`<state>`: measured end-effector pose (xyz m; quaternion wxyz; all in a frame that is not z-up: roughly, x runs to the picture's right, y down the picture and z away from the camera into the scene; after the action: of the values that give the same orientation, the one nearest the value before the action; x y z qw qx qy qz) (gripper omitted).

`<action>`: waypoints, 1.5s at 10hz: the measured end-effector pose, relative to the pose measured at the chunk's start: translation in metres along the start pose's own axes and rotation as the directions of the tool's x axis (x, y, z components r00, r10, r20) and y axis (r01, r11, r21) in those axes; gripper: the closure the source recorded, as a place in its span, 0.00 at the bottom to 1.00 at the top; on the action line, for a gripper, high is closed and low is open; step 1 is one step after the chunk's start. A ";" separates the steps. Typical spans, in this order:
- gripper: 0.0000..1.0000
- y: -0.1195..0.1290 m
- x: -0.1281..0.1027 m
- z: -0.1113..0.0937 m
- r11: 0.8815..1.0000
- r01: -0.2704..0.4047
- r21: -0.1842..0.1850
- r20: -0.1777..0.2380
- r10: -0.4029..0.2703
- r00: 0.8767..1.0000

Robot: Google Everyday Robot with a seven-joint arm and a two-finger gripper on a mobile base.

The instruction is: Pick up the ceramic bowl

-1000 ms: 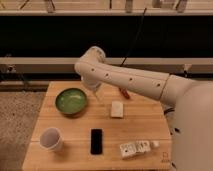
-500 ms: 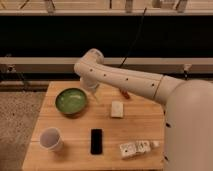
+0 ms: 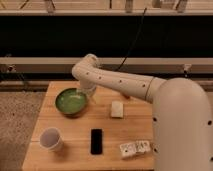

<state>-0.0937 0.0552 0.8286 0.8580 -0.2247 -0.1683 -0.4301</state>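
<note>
Wooden table, ceramic bowl mouth up (evenly round), end effector released beside its rim

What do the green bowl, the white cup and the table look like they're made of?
Green bowl: likely glazed ceramic, glossy sheen. White cup: matte, perhaps paper or plastic; cannot tell. Table: wood, visible plank lines. The gripper hangs at the bowl's right rim.

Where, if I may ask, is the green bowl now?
Camera view: the green bowl sits back left on the table, behind the white cup, with the gripper at its right rim.
</note>
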 end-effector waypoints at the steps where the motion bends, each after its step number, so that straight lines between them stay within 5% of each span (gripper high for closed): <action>1: 0.20 0.000 0.000 0.012 1.000 0.002 -0.002 0.010 -0.002 1.000; 7: 0.20 -0.003 0.000 0.064 1.000 0.026 -0.014 0.060 -0.025 0.998; 15: 0.20 -0.014 -0.001 0.085 0.998 0.054 -0.020 0.107 -0.052 0.993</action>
<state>-0.1141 0.0940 0.9033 0.8334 -0.2528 -0.2149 -0.4419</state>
